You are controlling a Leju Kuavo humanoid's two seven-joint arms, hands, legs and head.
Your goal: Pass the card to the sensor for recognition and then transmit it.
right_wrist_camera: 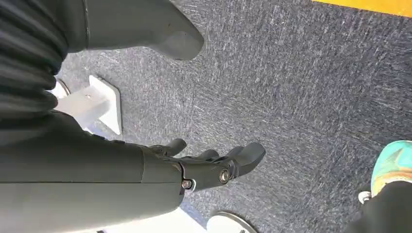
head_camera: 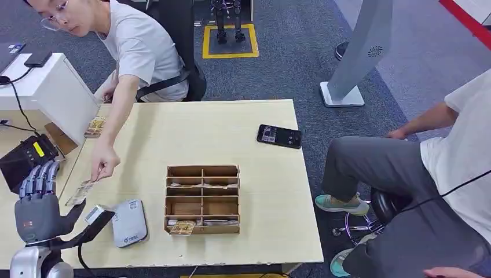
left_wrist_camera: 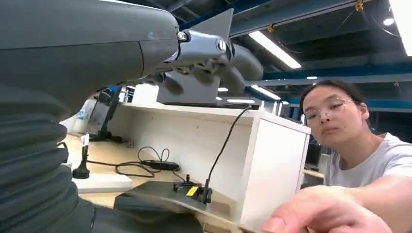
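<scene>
A person's hand (head_camera: 104, 164) reaches over the table's left edge and pinches one end of a small card (head_camera: 79, 193). The card's other end points down toward my left hand (head_camera: 37, 204), which stands at the table's left front corner with its fingers up, close together and bent, holding nothing. I cannot tell whether the card touches my thumb. The grey-white card sensor (head_camera: 128, 222) lies flat on the table just right of that hand. In the left wrist view my left hand (left_wrist_camera: 204, 58) is above the person's hand (left_wrist_camera: 330, 213). My right hand (right_wrist_camera: 214, 162) hangs over the carpet, empty.
A wooden compartment box (head_camera: 202, 200) with cards stands mid-table. A black phone (head_camera: 279, 136) lies at the far right, and a card stack (head_camera: 95, 126) at the far left. A black terminal (head_camera: 26, 159) and a white cabinet (head_camera: 49, 87) sit left of the table. A second person (head_camera: 428, 191) sits on the right.
</scene>
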